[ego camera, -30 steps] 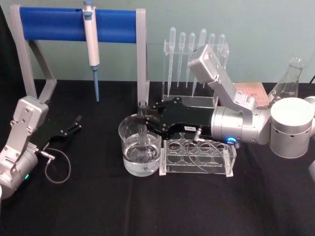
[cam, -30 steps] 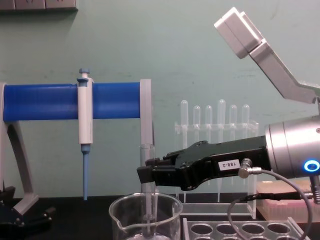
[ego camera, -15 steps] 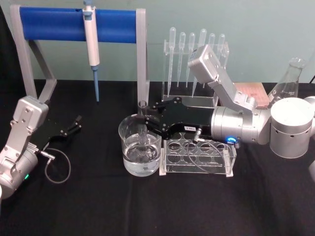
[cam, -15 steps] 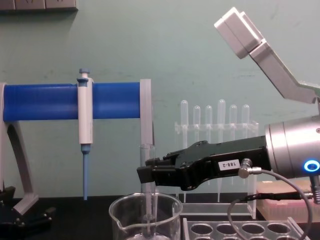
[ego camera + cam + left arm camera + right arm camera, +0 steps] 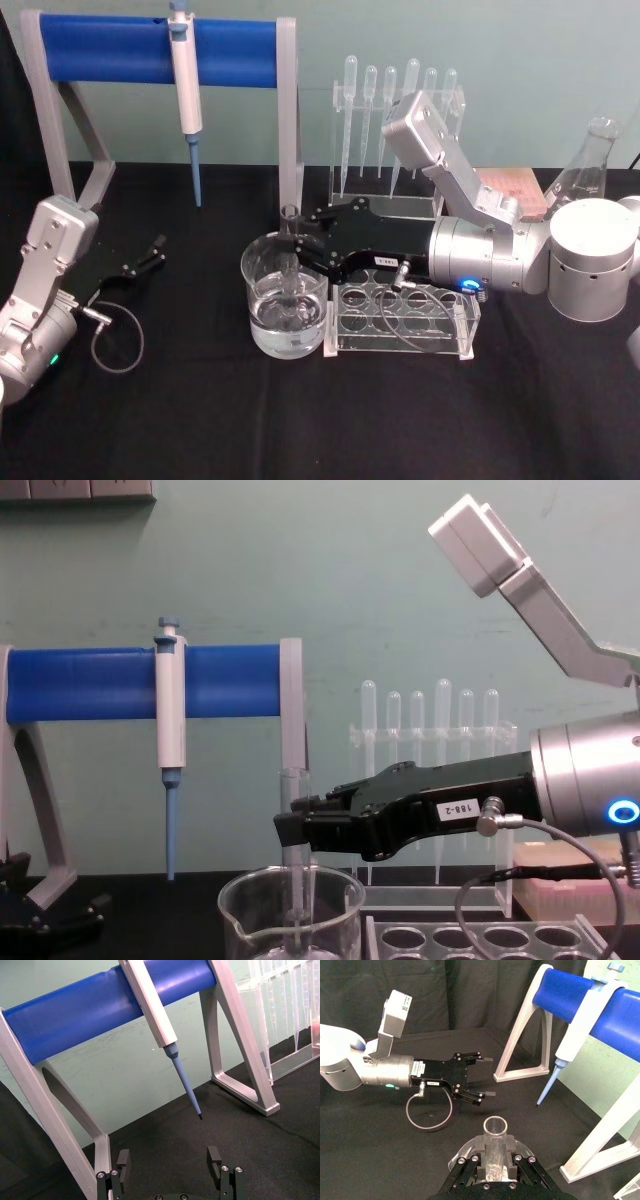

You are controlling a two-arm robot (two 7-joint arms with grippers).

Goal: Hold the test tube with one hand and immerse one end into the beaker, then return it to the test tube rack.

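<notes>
left gripper: far left, low over the black table, jaws spread wide, nothing in them

blue stand: back left, fat blue bar on grey legs, with a white pipettor hanging off it, blue tip pointing down

beaker: middle of the table, partly full of clear liquid

test tube: standing upright in the beaker. The lower end looks to reach the liquid, and the open rim pokes up above the beaker's rim

right gripper: comes in from the right, passing over the rack, jaws clamped on the test tube a bit below its rim

rack: clear, with round holes, sitting just beside the beaker on its right. The holes I can see look empty

pipettes: row of thin plastic ones in a clear holder at the back

flask: glass, back right corner
</notes>
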